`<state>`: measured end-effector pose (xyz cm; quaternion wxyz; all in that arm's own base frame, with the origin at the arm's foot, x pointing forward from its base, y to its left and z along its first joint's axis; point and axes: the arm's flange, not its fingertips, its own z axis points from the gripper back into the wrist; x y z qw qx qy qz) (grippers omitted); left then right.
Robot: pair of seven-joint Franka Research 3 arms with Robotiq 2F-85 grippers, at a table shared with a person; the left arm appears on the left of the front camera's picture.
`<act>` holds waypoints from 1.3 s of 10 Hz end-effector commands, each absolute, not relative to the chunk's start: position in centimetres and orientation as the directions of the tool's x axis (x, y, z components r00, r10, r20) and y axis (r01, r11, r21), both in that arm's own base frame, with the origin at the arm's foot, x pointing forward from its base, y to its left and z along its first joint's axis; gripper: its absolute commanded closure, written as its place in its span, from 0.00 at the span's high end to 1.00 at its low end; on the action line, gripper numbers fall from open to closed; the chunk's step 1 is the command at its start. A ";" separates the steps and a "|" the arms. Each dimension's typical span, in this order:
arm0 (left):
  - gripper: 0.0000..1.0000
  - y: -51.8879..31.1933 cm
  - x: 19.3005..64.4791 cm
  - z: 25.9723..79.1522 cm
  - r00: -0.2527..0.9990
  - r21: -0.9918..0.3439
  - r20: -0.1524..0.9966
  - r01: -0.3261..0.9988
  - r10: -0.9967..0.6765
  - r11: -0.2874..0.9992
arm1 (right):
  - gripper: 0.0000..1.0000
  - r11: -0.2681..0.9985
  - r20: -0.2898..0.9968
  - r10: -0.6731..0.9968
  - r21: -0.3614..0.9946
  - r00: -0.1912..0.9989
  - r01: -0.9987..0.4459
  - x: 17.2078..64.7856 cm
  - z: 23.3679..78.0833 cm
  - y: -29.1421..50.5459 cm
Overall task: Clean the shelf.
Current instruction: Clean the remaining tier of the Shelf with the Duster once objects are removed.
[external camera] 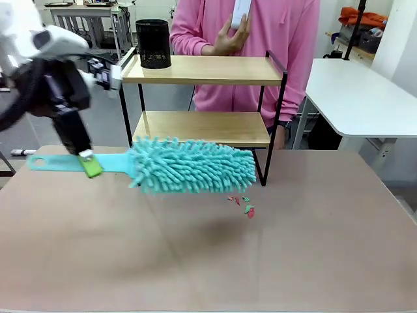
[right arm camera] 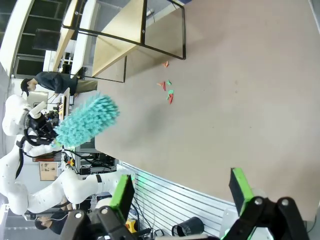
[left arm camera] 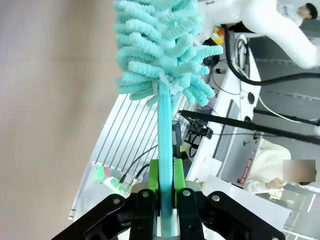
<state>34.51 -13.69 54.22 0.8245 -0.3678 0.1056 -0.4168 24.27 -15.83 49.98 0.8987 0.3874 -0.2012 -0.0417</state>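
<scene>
Now the left gripper (external camera: 90, 163) pinches the duster (external camera: 195, 164) by its stiff handle, a sound hold. Its soft head lies ahead, with the probably light shelf (external camera: 208, 69) just beyond. The right gripper (right arm camera: 182, 186) is spread and empty.

The shelf (external camera: 202, 70) stood upright at the far edge of the table (external camera: 326, 248), a little left of that edge's middle. It was a small two-tier rack: two light wooden boards, one above the other and both level, held in a thin black metal frame. Short black rails rose above the top board at each end, and slim black legs ran down to the brown tabletop, where the front right foot rested. In the right wrist view the shelf (right arm camera: 117, 42) lay sideways toward the top left, its pale boards and black bars set along the table's far edge.
</scene>
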 end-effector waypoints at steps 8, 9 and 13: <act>0.00 14.0 23.5 59.3 0.793 -0.733 0.607 0.535 0.051 0.420 | 1.00 0.684 0.353 -0.225 0.721 0.908 -0.111 24.4 50.0 -15.8; 0.00 17.1 23.7 58.1 0.781 -0.776 0.590 0.479 0.205 0.411 | 1.00 0.684 0.353 -0.225 0.721 0.908 -0.111 24.4 50.0 -15.8; 0.00 22.4 28.7 52.6 0.838 -0.932 0.311 0.177 0.449 0.317 | 1.00 0.684 0.353 -0.225 0.721 0.908 -0.111 24.4 50.0 -15.8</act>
